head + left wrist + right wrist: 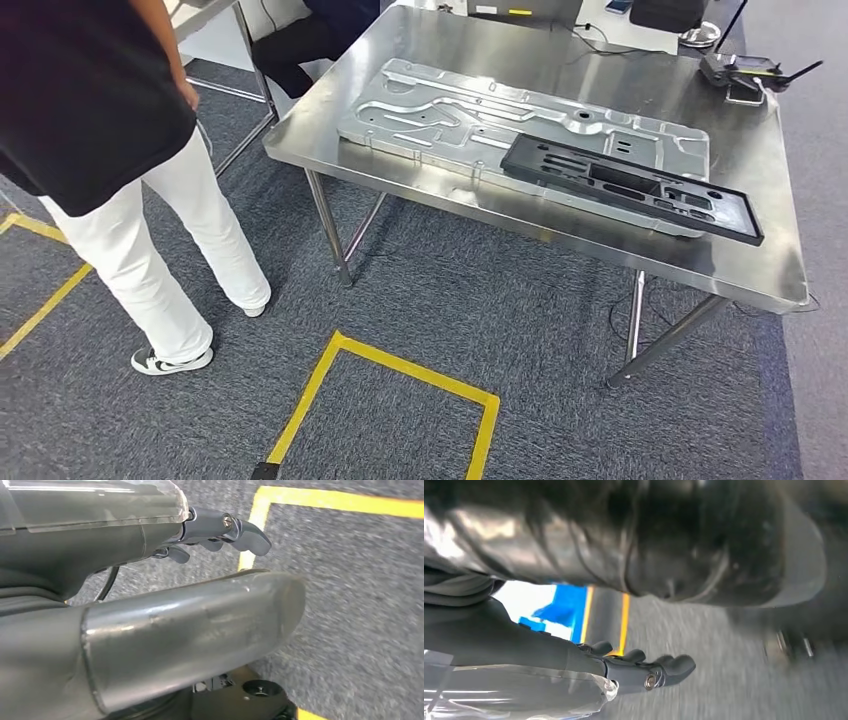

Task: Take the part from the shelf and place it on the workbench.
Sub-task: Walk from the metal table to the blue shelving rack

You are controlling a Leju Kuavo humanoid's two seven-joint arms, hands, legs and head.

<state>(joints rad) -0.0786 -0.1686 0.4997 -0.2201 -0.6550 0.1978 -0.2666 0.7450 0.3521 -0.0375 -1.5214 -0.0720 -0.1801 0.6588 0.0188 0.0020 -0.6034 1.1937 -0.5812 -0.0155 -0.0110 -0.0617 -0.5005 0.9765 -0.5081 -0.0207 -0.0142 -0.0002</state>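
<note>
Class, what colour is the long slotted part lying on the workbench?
Black, clearest in the head view.

part [632, 187] on plate [440, 110], plate on workbench [750, 270]

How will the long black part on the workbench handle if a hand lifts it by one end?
The black part looks like moulded plastic, so probably light. Long and thin with many cut-outs, it may flex. Resting on the ribbed metal panel, it may slide when nudged.

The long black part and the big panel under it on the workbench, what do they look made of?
Black part: probably moulded plastic, matte, no glare, with recessed cut-outs. Panel: pressed sheet metal, likely aluminium or steel, dull silver with stamped ribs. Workbench: brushed stainless steel by its soft reflections.
</note>
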